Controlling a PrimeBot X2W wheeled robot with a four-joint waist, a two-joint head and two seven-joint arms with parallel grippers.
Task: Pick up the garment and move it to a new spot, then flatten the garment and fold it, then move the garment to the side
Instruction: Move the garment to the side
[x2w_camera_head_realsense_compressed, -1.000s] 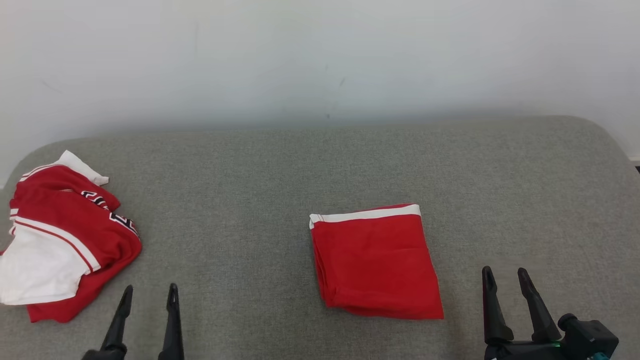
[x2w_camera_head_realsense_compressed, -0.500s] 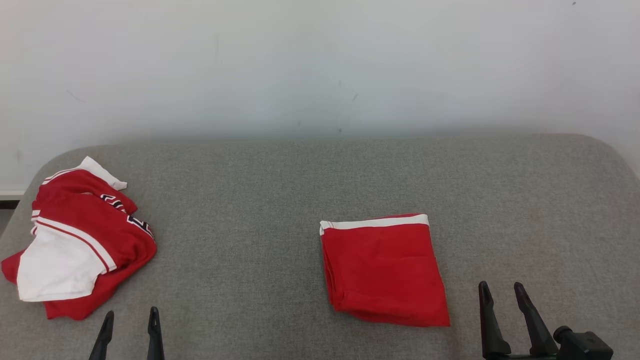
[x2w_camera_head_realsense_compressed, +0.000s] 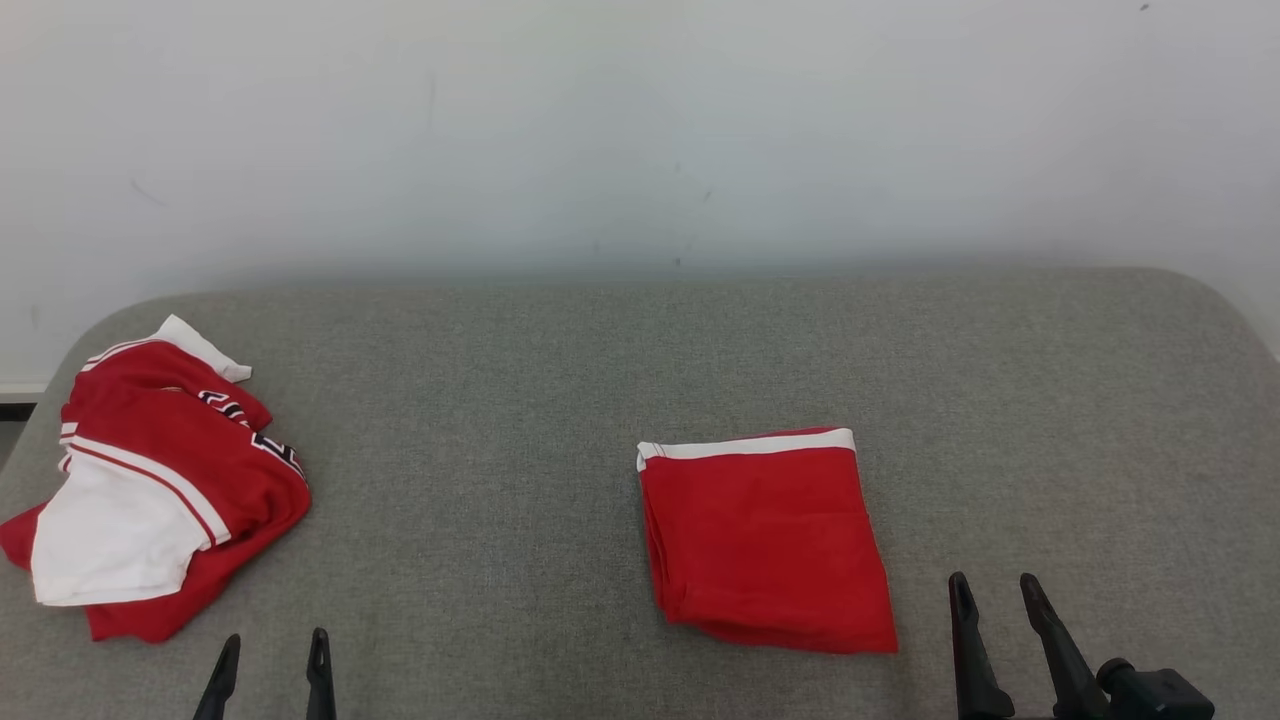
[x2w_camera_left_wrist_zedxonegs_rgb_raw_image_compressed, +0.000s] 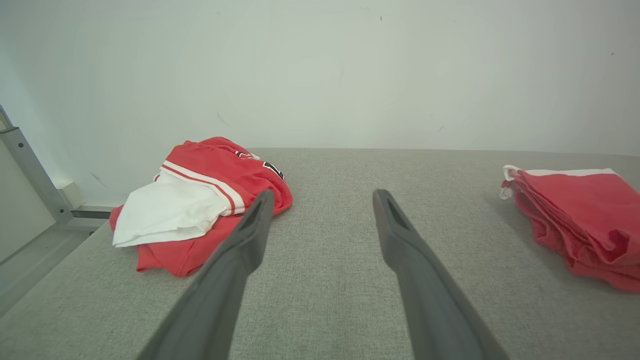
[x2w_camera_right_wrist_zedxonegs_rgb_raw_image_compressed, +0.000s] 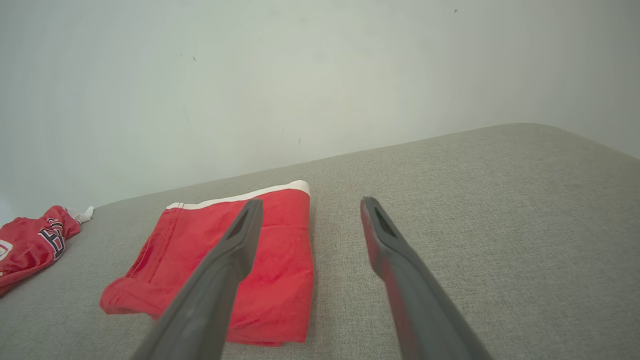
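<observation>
Two empty claws gape: left claw (x2w_camera_head_realsense_compressed: 276, 640) near-left, right claw (x2w_camera_head_realsense_compressed: 992, 582) just right of the folded red garment (x2w_camera_head_realsense_compressed: 765, 540).

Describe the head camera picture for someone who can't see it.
A folded red garment with a white band lies right of centre on a grey padded surface. A crumpled red-and-white garment sits far left. The left pincer and right pincer show at the bottom edge, open and empty.
</observation>
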